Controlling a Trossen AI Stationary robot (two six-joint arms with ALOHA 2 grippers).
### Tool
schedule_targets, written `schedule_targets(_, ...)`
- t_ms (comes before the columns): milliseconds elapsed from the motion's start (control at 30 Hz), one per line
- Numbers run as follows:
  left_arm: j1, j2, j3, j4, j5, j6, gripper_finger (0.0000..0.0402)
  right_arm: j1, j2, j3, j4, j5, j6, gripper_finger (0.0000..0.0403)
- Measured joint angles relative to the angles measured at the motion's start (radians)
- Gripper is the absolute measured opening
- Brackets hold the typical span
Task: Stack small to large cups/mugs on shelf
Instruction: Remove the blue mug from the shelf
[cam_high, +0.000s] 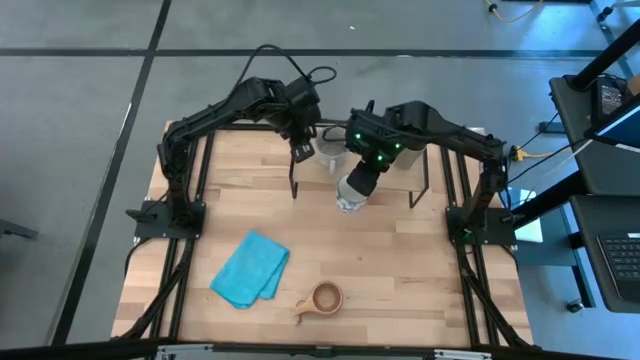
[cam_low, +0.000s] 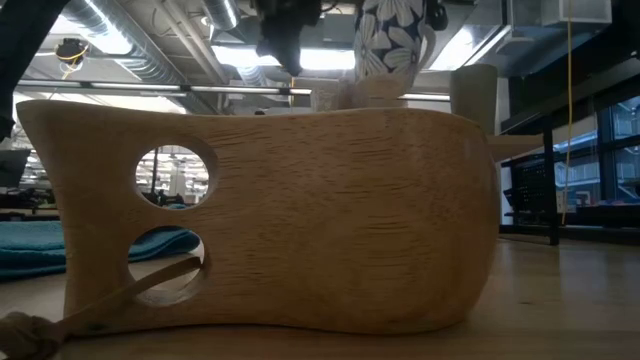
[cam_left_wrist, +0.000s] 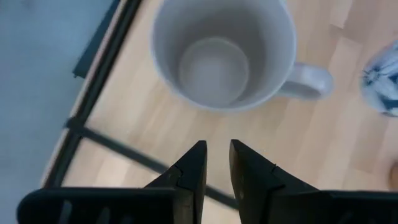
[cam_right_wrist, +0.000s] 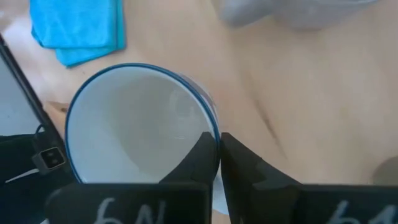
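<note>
A grey mug (cam_high: 328, 150) stands upright on the shelf (cam_high: 398, 180), a light board on black legs at the table's far middle. My left gripper (cam_left_wrist: 216, 160) hovers over the shelf beside this mug (cam_left_wrist: 224, 53), its fingers a narrow gap apart with nothing between them. My right gripper (cam_right_wrist: 219, 140) is shut on a white mug with a blue flower pattern (cam_high: 352, 190), held in the air at the shelf's near edge. A brown wooden cup (cam_high: 325, 297) rests on the table near the front edge and fills the low view (cam_low: 280, 220). My right gripper pinches the white mug's wall at its blue-edged rim (cam_right_wrist: 211, 127), one finger inside the mug and one outside. The fingers come from above, slanting down. The mug (cam_low: 390, 40) hangs below them, lifted clear of the table and the shelf, slightly tilted.
A folded blue cloth (cam_high: 250, 268) lies on the table's near left. A tall olive vessel (cam_low: 474, 92) shows behind the wooden cup in the low view. Bare tabletop lies between the shelf and the wooden cup.
</note>
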Motion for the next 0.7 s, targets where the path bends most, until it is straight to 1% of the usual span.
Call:
schedule_targets(100, -0.004, -0.024, 0.000, -0.023, -0.010, 0.028, 0.0064, 0.038, 0.000, 0.000, 0.000, 0.001, 0.040, 0.0018)
schedule_targets(267, -0.030, -0.085, 0.000, -0.003, -0.060, 0.052, 0.0064, 0.101, -0.001, 0.000, 0.000, 0.035, 0.118, 0.0018)
schedule_targets(400, -0.061, -0.142, -0.010, 0.030, -0.064, 0.052, 0.0064, 0.150, 0.001, 0.000, 0.000, 0.071, 0.188, 0.0018)
schedule_targets(567, -0.098, -0.224, -0.091, 0.069, -0.062, 0.030, 0.0064, 0.195, 0.021, -0.020, 0.007, 0.094, 0.260, 0.0018)
schedule_targets(700, -0.121, -0.299, -0.212, 0.112, -0.063, -0.002, 0.0064, 0.222, 0.021, -0.087, 0.038, 0.090, 0.317, 0.0021)
